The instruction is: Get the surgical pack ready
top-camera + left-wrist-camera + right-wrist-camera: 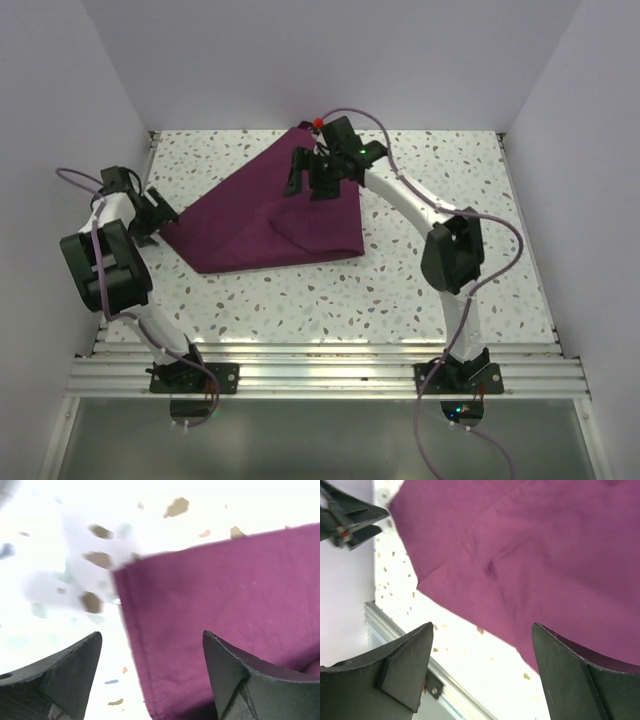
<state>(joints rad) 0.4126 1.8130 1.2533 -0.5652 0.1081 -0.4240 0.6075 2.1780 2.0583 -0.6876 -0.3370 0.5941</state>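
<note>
The surgical pack shows as a dark purple cloth (270,215) lying folded into a rough triangle on the speckled table. Gauze and clamps are hidden. My left gripper (160,222) is open at the cloth's left corner, low over the table. In the left wrist view the cloth's hemmed edge (215,595) lies between the open fingers of that gripper (151,636). My right gripper (308,180) is open above the cloth's far part. In the right wrist view the cloth (530,540) lies beyond the open, empty gripper (482,626).
The speckled table (420,290) is boxed by white walls at the left, right and back. Metal rails (320,370) run along the near edge. The left gripper also shows in the right wrist view (350,520).
</note>
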